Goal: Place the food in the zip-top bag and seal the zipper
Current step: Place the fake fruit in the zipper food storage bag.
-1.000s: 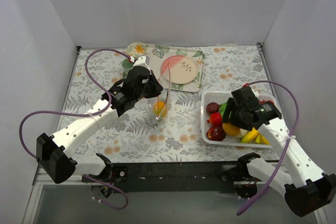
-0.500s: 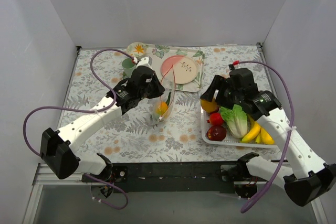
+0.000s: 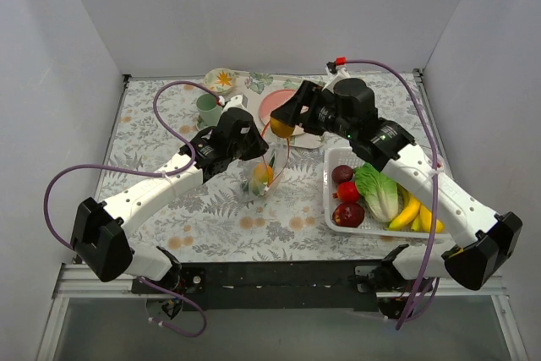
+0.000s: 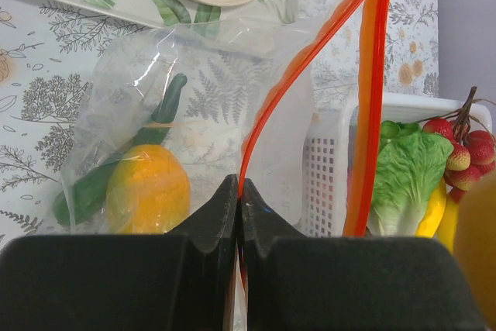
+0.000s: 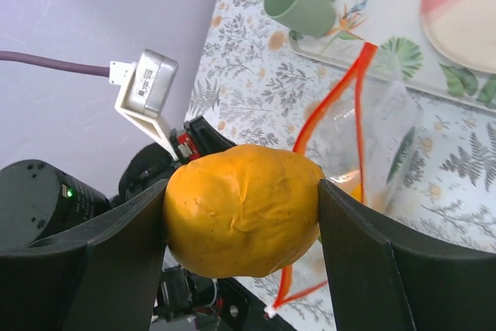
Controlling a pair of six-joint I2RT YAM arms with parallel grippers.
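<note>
Spreading flat — floral cloth point(image 3: 131, 143), pale walls point(image 3: 279, 14)

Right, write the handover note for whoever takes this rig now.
Left pincer: shut on the zip-top bag at its mouth, holding it open.
Right pincer: gripping the orange fruit near the bag's mouth, not yet in.
Done: one bagged fruit and a long green vegetable.
Left: drop this one in, move the red fruits from the basket, seal the zipper.
</note>
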